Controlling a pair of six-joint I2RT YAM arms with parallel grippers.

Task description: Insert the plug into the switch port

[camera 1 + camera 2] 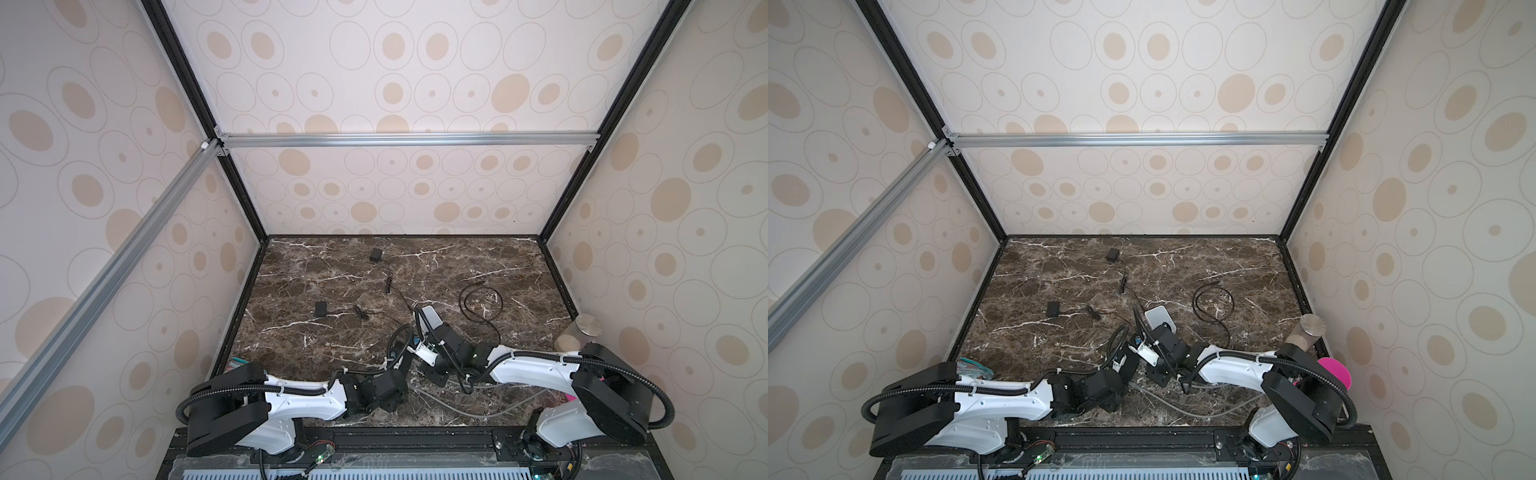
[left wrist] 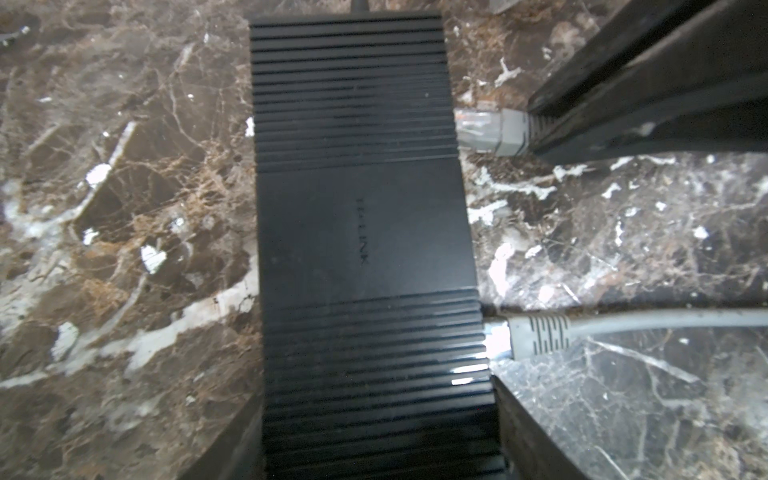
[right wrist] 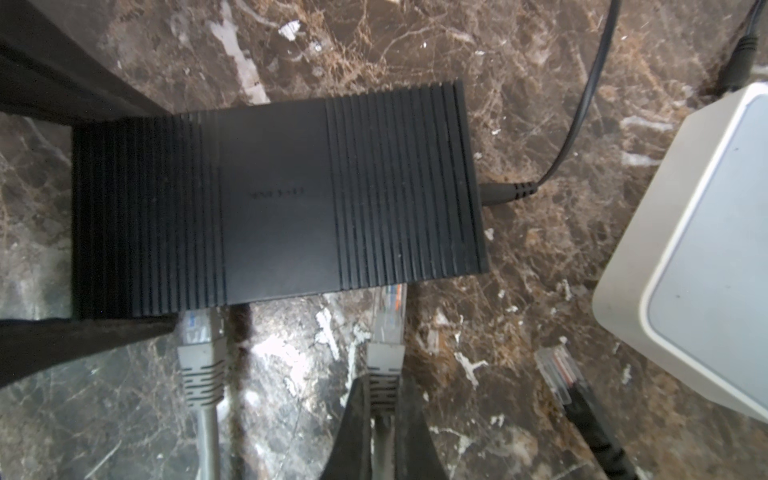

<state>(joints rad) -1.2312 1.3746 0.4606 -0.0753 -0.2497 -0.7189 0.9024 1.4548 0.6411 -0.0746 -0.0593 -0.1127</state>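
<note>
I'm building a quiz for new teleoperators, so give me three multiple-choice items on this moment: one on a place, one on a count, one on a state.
1. Where is the tip of the plug?
A) on top of the switch
B) in midair, far from it
C) at the switch's port side

2. How many grey plugs meet that side?
A) one
B) two
C) four

3. The jaws of the right gripper are:
A) shut on the plug's boot
B) wide open
C) shut on the switch

Answers:
1. C, the clear tip touches the port edge.
2. B, the held one plus a seated grey cable.
3. A, the jaws pinch the grey boot.
</note>
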